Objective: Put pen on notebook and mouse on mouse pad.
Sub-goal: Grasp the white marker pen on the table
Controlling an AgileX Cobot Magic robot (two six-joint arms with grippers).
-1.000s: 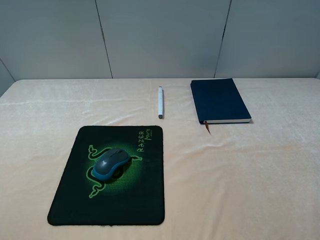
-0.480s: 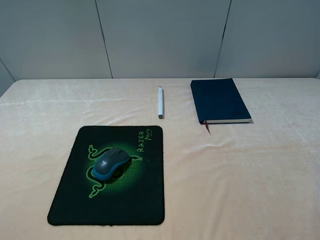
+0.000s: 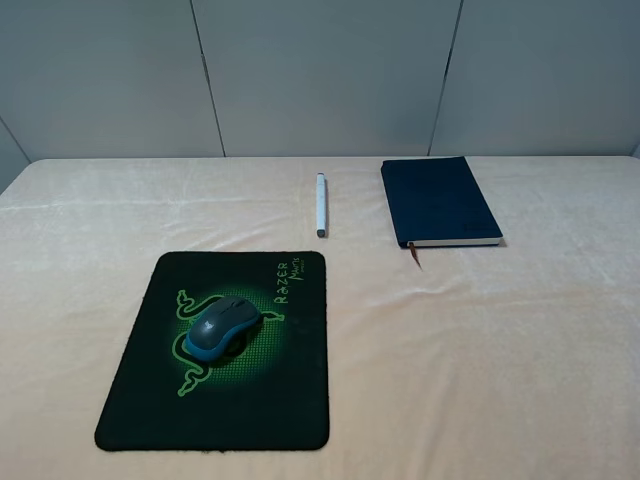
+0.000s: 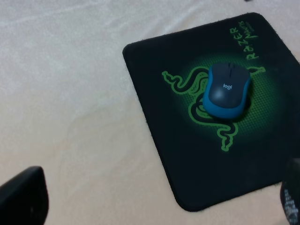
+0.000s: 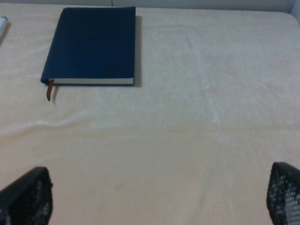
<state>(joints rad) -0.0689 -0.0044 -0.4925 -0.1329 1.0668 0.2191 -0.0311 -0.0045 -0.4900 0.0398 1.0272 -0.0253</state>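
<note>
The dark grey and teal mouse (image 3: 221,326) (image 4: 227,89) sits on the green logo of the black Razer mouse pad (image 3: 285,400) (image 4: 262,154) at the front left. Further back, the white pen (image 3: 321,204) lies on the cloth, just left of the closed navy notebook (image 3: 438,200) (image 5: 91,44). Its brown ribbon hangs over the near edge. Neither gripper shows in the exterior high view. My left gripper (image 4: 157,201) is open above the pad's near side, nothing between its fingers. My right gripper (image 5: 154,197) is open, well short of the notebook.
A cream cloth covers the table (image 3: 500,350), with soft wrinkles near the notebook. A grey panelled wall (image 3: 320,70) stands behind the table's far edge. The tip of the pen (image 5: 2,23) shows at the edge of the right wrist view.
</note>
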